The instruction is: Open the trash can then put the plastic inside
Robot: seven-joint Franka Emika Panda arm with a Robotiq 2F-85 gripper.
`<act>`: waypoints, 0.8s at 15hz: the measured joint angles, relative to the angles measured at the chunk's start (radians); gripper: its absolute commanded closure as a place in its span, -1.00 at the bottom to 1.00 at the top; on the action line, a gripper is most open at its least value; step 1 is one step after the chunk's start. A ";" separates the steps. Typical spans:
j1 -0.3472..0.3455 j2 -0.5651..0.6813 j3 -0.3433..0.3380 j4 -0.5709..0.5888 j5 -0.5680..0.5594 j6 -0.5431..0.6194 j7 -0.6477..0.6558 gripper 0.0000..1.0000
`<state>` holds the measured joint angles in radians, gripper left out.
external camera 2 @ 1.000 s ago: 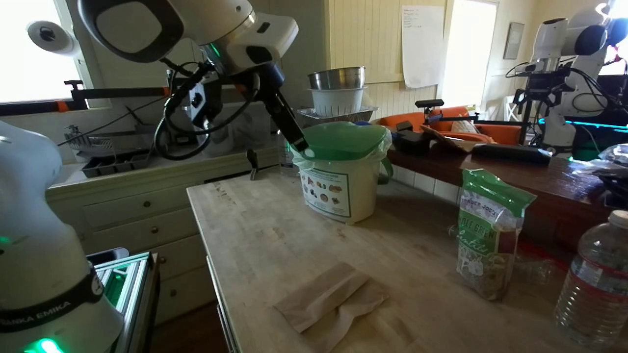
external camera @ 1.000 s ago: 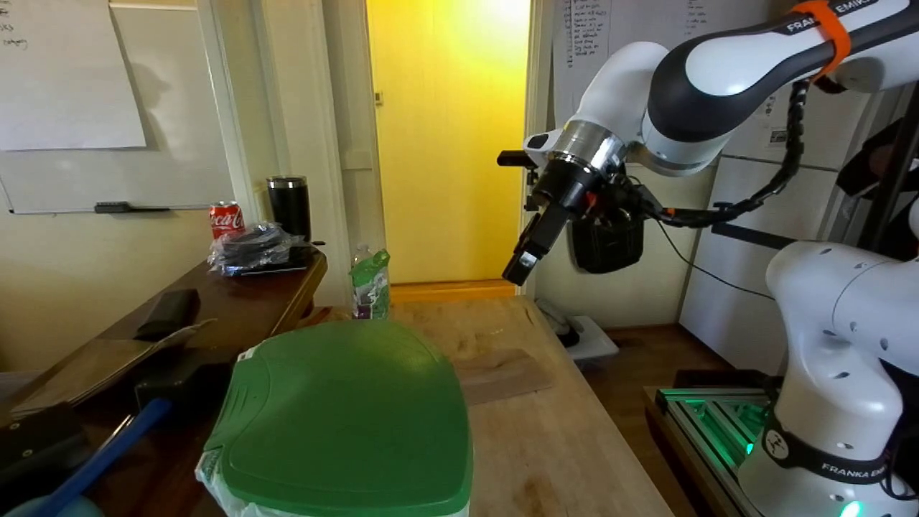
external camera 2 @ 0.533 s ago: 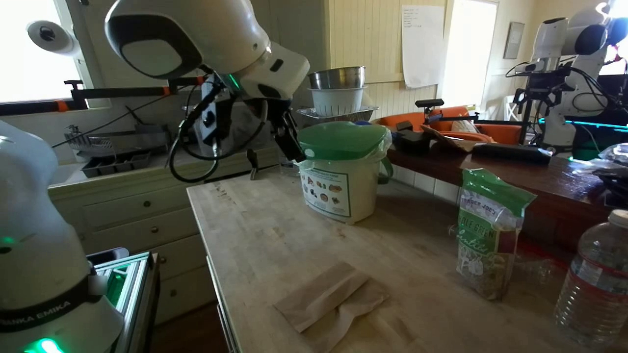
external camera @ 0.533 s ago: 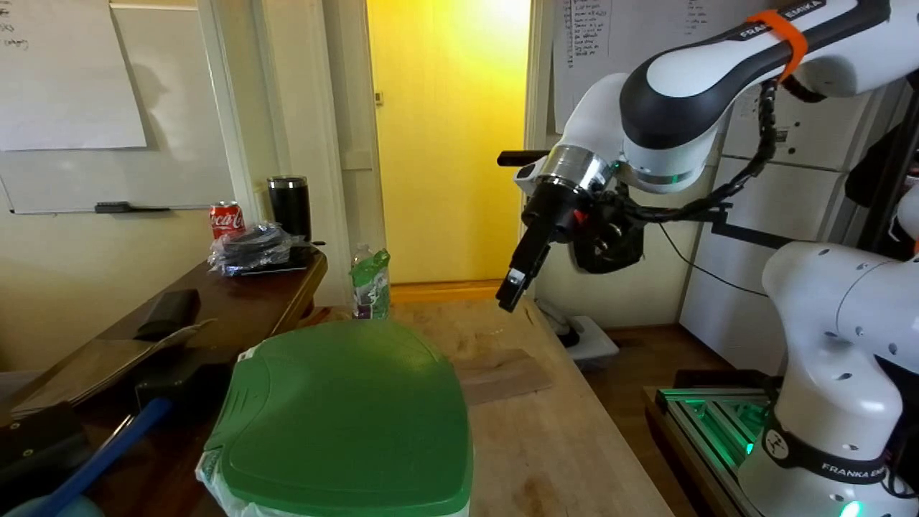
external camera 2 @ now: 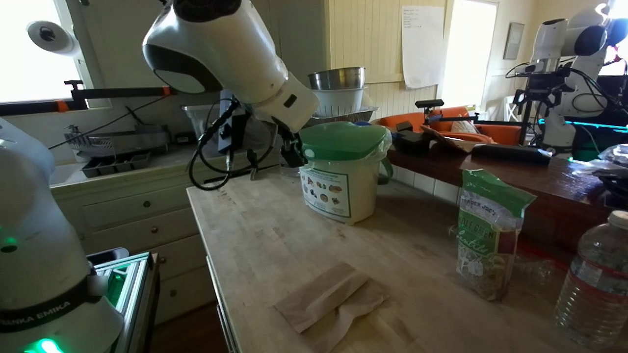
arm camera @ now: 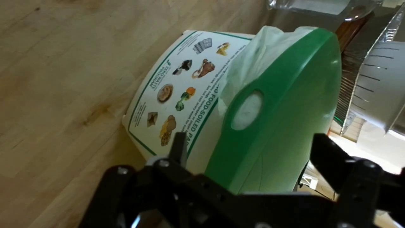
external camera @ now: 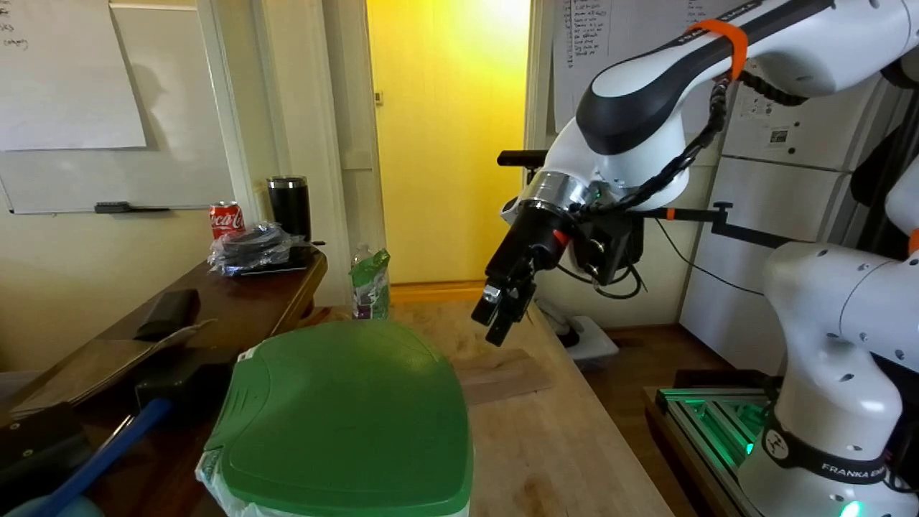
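The trash can [external camera 2: 338,189] stands on the table with its green lid [external camera: 352,416] down. A pale liner [arm camera: 245,68] sticks out under the lid's edge in the wrist view, near an oval opening [arm camera: 248,110]. My gripper [arm camera: 250,137] is open with nothing held, its jaws spread wide and the lid's edge lying ahead between them. In an exterior view the gripper [external camera: 490,327] hangs above the table on the arm's side of the lid. Contact with the bin cannot be made out. Which thing is the plastic is unclear; a flat brown wrapper [external camera 2: 333,304] lies on the table.
A green lentil bag [external camera 2: 493,235] and a water bottle [external camera 2: 596,279] stand at the table's side, with a crumpled clear piece [external camera 2: 537,267] between them. A dark wooden counter [external camera 2: 441,171] runs behind the bin. Metal and white bowls [external camera 2: 337,93] are stacked beyond it.
The gripper has come down and moved toward the trash can. The wrist has turned, so both fingers now show in an exterior view. Lid and wrapper have stayed put.
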<state>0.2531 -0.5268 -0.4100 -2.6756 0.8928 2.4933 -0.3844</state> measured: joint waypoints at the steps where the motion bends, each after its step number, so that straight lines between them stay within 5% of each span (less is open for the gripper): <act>1: 0.000 0.017 0.007 0.008 0.048 -0.008 -0.023 -1.00; 6: -0.044 0.109 0.085 0.049 0.252 -0.067 -0.108 -1.00; 12: -0.144 0.201 0.203 0.082 0.343 -0.105 -0.123 -1.00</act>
<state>0.1088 -0.3260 -0.2070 -2.5940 1.2357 2.3878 -0.5076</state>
